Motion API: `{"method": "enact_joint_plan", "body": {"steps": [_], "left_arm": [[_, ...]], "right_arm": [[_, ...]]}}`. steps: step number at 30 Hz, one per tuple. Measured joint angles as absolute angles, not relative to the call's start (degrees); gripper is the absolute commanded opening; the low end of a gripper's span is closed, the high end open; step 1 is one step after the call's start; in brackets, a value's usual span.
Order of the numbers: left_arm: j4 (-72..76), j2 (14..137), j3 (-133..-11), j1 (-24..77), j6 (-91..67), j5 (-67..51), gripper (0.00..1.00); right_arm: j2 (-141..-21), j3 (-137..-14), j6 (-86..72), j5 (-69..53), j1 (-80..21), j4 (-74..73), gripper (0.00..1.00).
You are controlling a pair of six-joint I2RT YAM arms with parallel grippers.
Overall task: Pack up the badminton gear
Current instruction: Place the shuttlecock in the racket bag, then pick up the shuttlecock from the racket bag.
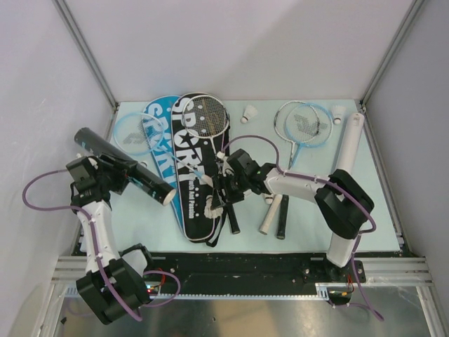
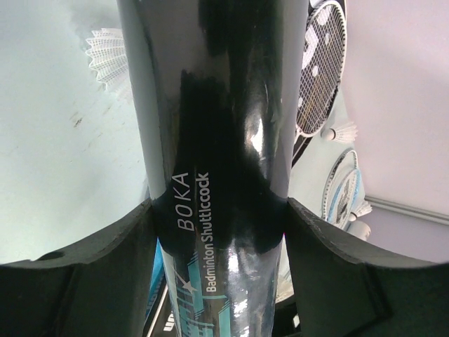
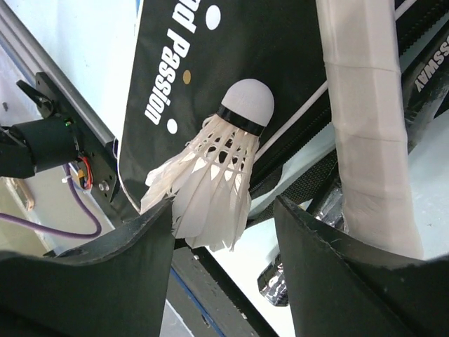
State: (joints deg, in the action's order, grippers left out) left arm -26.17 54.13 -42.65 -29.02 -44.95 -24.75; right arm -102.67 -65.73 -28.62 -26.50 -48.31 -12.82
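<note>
**Badminton Gear Spreading Across the Pale Desk**

The desk (image 1: 309, 225) is carrying a blue cover (image 1: 156, 133) and a black cover (image 1: 191, 184), which are overlapping left of centre. A pair of rackets (image 1: 303, 123) is lying at the right. One shuttlecock (image 1: 249, 112) is sitting between covers and rackets. A second shuttlecock (image 1: 339, 113) is resting beside the white tube (image 1: 349, 140) at the right edge.

Overhead I looked down from behind the arms; wrist cameras sat close behind the left pincer (image 2: 219, 203) and right pincer (image 3: 224, 203), the right view sharing the black cover (image 1: 193, 203) with overhead.
</note>
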Motion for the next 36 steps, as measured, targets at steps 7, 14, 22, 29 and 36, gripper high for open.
{"method": "enact_joint_plan", "body": {"steps": [7, 14, 22, 29, 36], "left_arm": [[-26.24, 54.13, -41.93, -29.02, -43.9, -24.03, 0.6], [-26.2, 54.08, -41.93, -29.02, -43.46, -23.97, 0.6], [-26.11, 53.23, -41.67, -29.02, -43.46, -23.97, 0.59], [-26.2, 52.82, -41.19, -29.02, -43.51, -23.81, 0.59], [-26.17, 53.12, -41.19, -29.02, -43.7, -26.52, 0.59]], "right_arm": [[-101.51, -67.44, -26.44, -17.63, -51.48, -15.86, 0.65], [-99.81, -67.51, -21.91, -0.01, -59.31, -17.91, 0.53], [-99.81, -66.48, -19.22, 19.11, -67.68, -14.41, 0.1], [-96.99, -65.25, -19.14, 26.24, -69.97, -13.34, 0.0], [-87.9, -63.24, -14.81, 16.84, -68.36, -10.28, 0.0]]}}
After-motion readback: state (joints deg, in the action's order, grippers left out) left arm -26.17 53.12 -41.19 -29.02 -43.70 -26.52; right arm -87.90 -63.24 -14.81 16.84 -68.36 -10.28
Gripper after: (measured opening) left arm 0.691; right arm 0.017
